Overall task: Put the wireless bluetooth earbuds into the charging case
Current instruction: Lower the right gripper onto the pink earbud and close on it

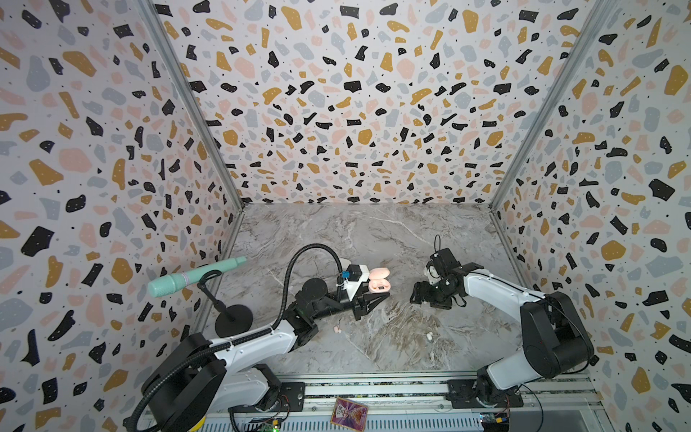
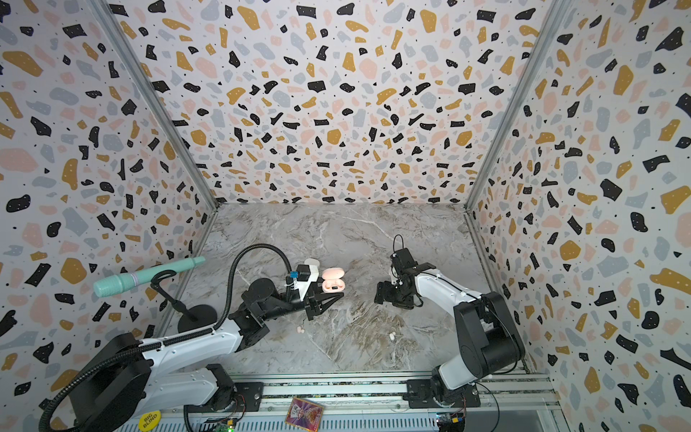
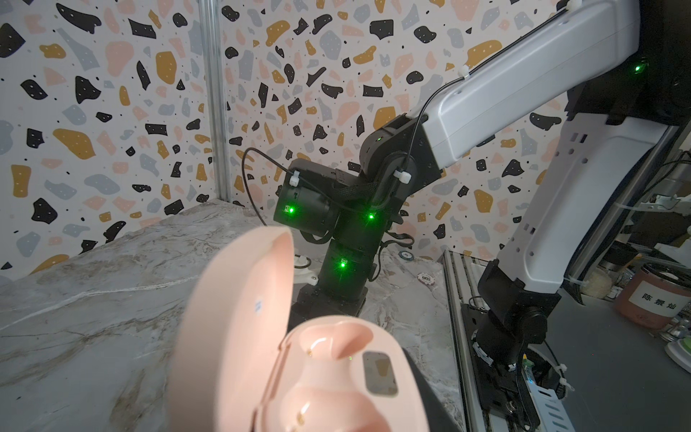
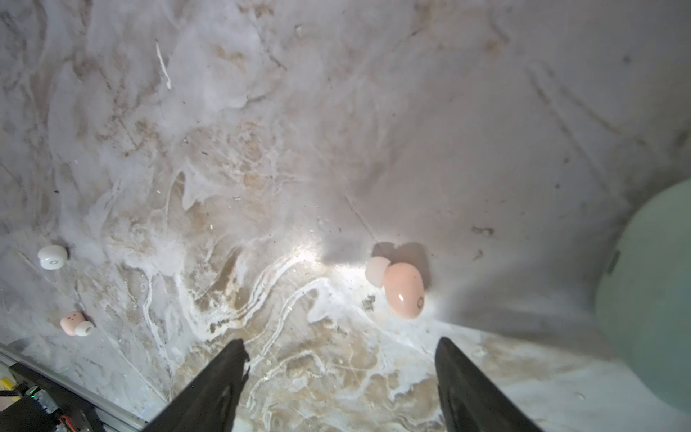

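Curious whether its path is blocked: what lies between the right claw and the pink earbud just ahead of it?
Nothing: in the right wrist view only bare marble table shows between the right claw and the pink earbud.

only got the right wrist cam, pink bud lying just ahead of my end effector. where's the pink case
Observer: The left end effector grips the pink case; both top views show it.
Operator: lid open or shut
Observer: Open. In the left wrist view the lid stands tipped back from the base.
Operator: anything in it yet
Observer: No, both sockets look empty in that view.
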Tool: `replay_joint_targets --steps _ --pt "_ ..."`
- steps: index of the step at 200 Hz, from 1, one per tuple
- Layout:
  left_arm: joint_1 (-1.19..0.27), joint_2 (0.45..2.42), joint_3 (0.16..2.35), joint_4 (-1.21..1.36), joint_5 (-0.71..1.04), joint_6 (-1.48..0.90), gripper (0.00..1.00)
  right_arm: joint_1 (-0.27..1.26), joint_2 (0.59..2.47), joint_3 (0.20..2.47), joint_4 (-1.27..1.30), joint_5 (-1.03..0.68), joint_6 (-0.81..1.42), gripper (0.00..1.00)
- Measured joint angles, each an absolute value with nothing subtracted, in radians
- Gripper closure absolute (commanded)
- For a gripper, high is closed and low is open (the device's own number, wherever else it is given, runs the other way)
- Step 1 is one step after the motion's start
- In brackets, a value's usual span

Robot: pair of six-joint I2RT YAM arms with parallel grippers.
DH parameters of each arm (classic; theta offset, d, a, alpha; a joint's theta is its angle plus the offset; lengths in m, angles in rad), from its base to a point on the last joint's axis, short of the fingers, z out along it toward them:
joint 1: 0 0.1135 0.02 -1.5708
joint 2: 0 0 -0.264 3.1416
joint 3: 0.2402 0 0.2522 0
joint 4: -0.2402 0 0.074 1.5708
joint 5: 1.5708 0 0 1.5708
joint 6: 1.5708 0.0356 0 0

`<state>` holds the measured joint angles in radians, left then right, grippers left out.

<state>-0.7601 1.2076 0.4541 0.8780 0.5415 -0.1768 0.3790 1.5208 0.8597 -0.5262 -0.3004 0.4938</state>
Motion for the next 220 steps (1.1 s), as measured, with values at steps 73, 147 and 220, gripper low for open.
replay_joint_targets --steps 73,147,220 --pt "-0.76 1.206 0.454 0.878 0.542 -0.177 0.67 0.382 1.578 0.876 -0.497 -0.314 0.501 0.2" --pt "-0.759 1.206 0.454 0.878 0.541 -0.177 0.67 0.389 1.65 0.958 -0.496 -0.315 0.492 0.2" --pt "-0.757 1.206 0.454 0.878 0.541 -0.177 0.67 0.414 1.705 1.008 -0.496 -0.319 0.474 0.19"
